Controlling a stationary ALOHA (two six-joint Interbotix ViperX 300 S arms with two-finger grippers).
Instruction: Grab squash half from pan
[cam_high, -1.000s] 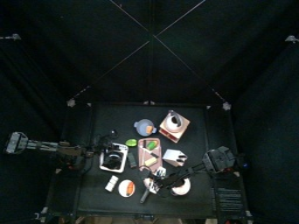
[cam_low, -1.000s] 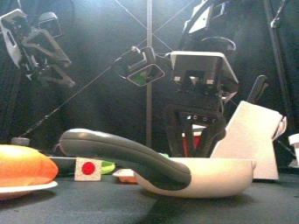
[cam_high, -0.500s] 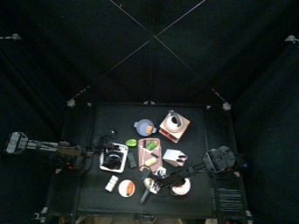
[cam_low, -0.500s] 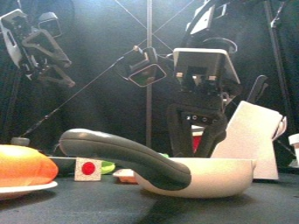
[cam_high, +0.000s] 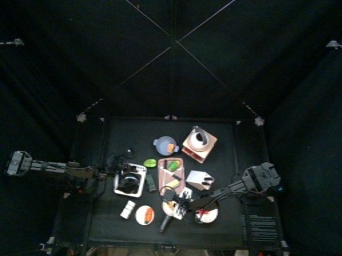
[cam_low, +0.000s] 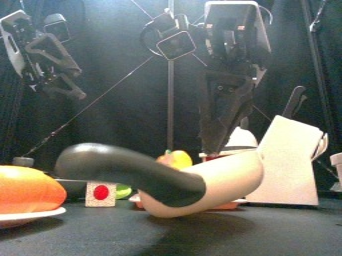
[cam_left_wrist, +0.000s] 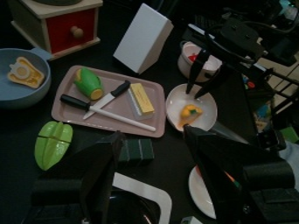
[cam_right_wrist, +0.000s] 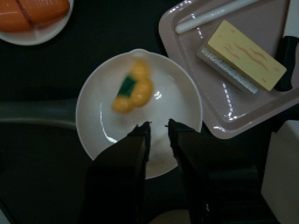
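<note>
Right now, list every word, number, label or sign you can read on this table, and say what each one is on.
No readable words, brands or numbers in any view.
Red dot, no lettering: on the small white block, seen in the front view.
Faint reddish marks, too blurred to read: on the yellow slab lying on the pink tray, seen in the right wrist view.

The pan (cam_right_wrist: 138, 105) looks like smooth, glossy white plastic, its handle (cam_low: 127, 172) matt dark grey. The squash half (cam_right_wrist: 131, 84) is smooth yellow plastic. The pink board (cam_left_wrist: 111, 96) shines faintly; the surface (cam_left_wrist: 35, 179) is matt black.
</note>
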